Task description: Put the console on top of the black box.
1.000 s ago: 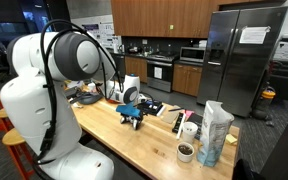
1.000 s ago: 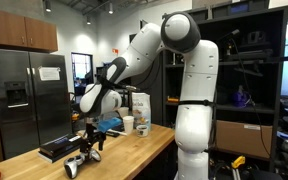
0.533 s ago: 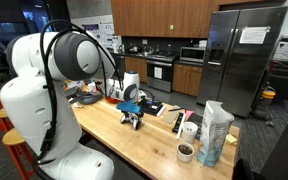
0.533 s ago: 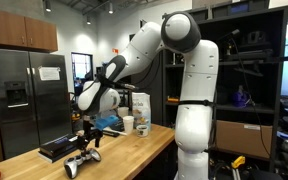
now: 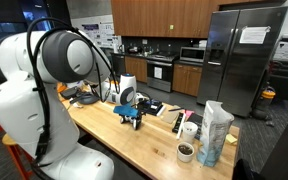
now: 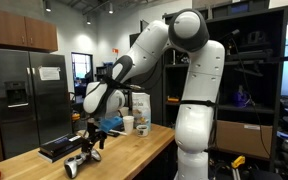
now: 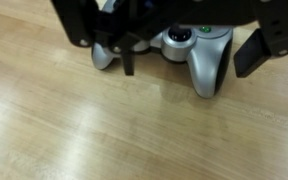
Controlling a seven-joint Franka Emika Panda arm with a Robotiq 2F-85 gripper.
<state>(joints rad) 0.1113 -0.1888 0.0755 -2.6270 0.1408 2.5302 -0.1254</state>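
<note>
On the wooden table [image 6: 134, 150], close beside the black box [image 6: 56, 148] but not on it, the console [image 6: 76, 165] lies flat and unlifted. Over the last second the main change is in the upper arm. In both exterior views the large elbow joint [image 5: 66, 55] has swung sideways, while the gripper [image 6: 88, 147] has held nearly the same station over the console. Whether it also rose or dropped slightly I cannot say at this image size. I read this as a re-posing of the arm for the descent, so the task stands at the approach step, with the grasp not begun. The arm reaches out from its tall white base, bends at the elbow and points the wrist steeply down at the table. In the wrist view the gripper [image 7: 179, 40] has its jaws spread wide and holds nothing. The dark fingers [image 7: 269, 45] stand to either side of the console [image 7: 199, 55], one horn of which projects toward the camera, and no contact is visible.
</note>
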